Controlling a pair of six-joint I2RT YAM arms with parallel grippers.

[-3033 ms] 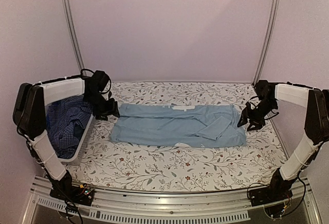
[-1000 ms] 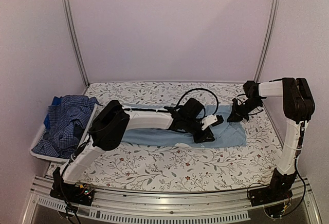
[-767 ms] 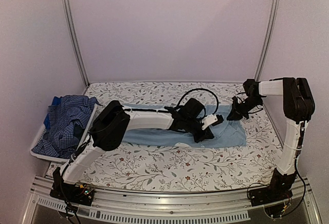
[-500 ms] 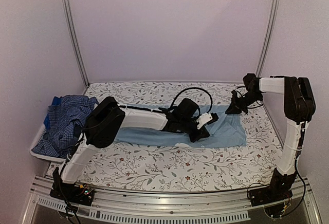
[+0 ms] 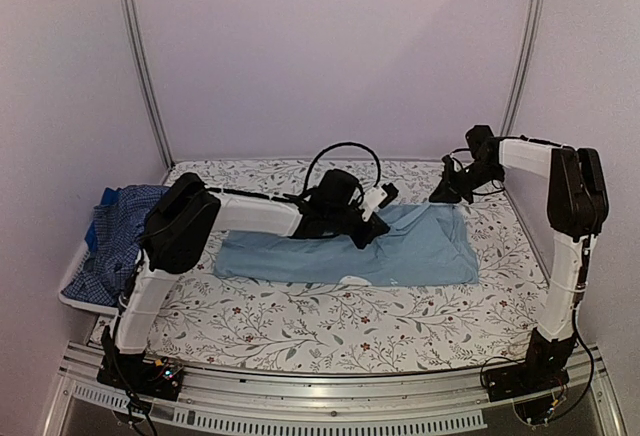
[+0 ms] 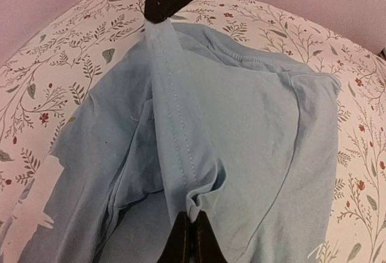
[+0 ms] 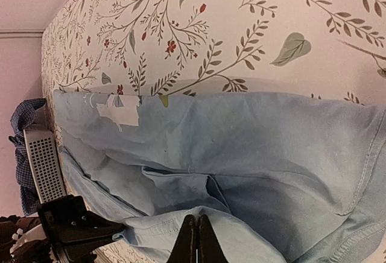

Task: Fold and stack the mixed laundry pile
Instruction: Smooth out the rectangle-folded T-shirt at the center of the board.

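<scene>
Shows the shirt (image 5: 420, 251), light blue, spread mostly flat across the middle of the tabletop (image 5: 330, 326). Pinches a stitched strip of that shirt in the left pincer (image 6: 193, 242), tips pressed together on the cloth, above the shirt's middle near its far edge. Grips the strip's other end in the right pincer (image 7: 196, 239), likewise clamped tight on the fabric, over the shirt's far right corner. Holds the strip lifted and stretched between the two. Has the checked shirt (image 5: 115, 231) heaped in the basket (image 5: 75, 291), well left of the spread shirt.
</scene>
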